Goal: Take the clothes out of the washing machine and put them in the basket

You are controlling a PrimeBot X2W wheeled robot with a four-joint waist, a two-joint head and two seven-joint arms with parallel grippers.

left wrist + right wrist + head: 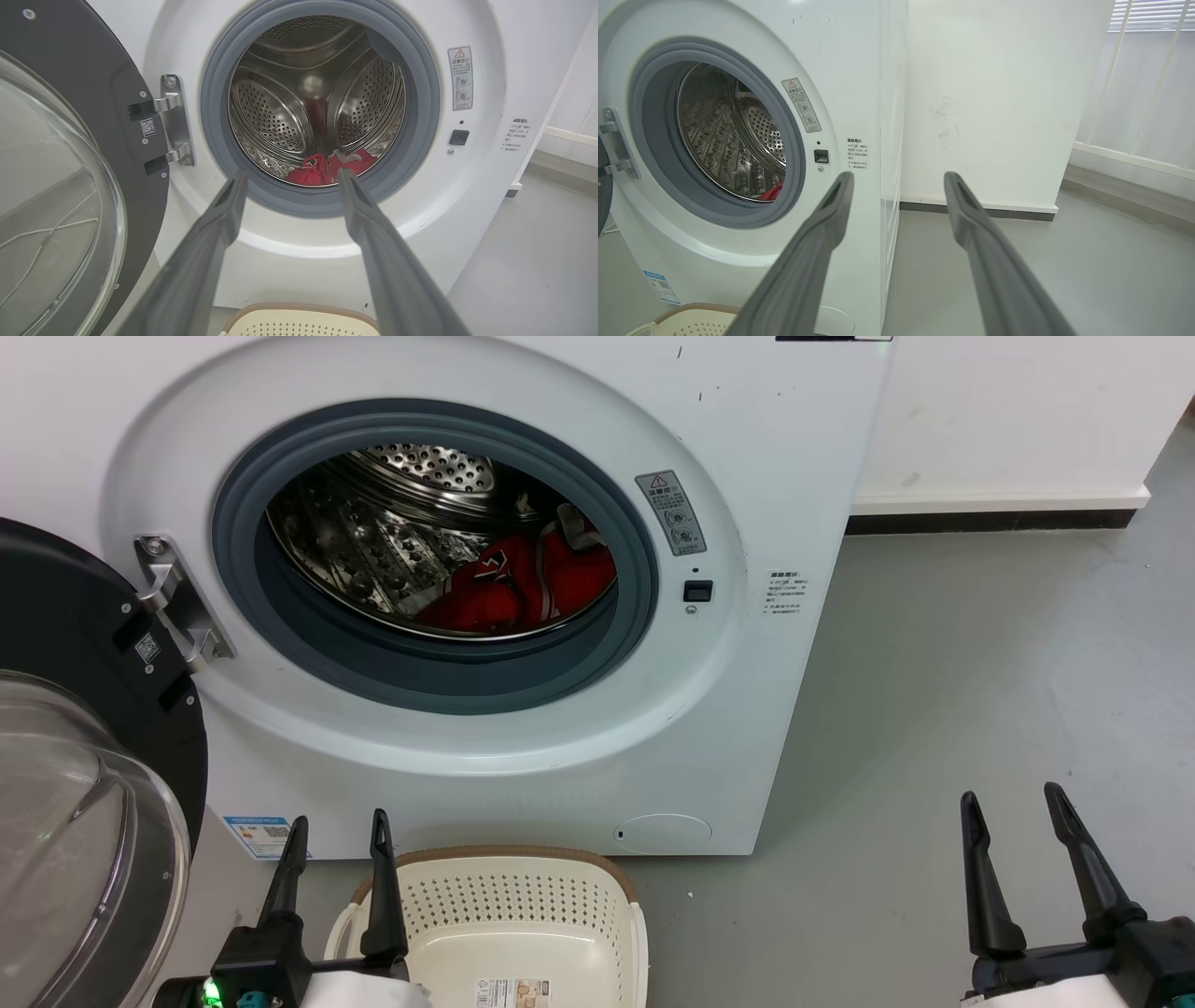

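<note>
Clothes (518, 588): red, white trim, crumpled low in the drum (392, 532), at 5 o'clock of the porthole. Washer (560, 756) white, door (65, 607) open at 9 o'clock. Cream basket (523, 905) on the floor at 6 o'clock, near the washer's foot. Grey floor (934, 709) lies open at 3 o'clock, white wall (1008, 411) behind. Left gripper (338, 819) spread, by the basket rim. Right gripper (1010, 793) spread over floor.

Floor (980, 709): grey, smooth, lightly speckled.
Wall (1018, 411): white, faint scuff marks.
Skirting (990, 521): dark strip along the wall's foot.
Blinds (1153, 14): white slats, top right of right wrist view.
</note>
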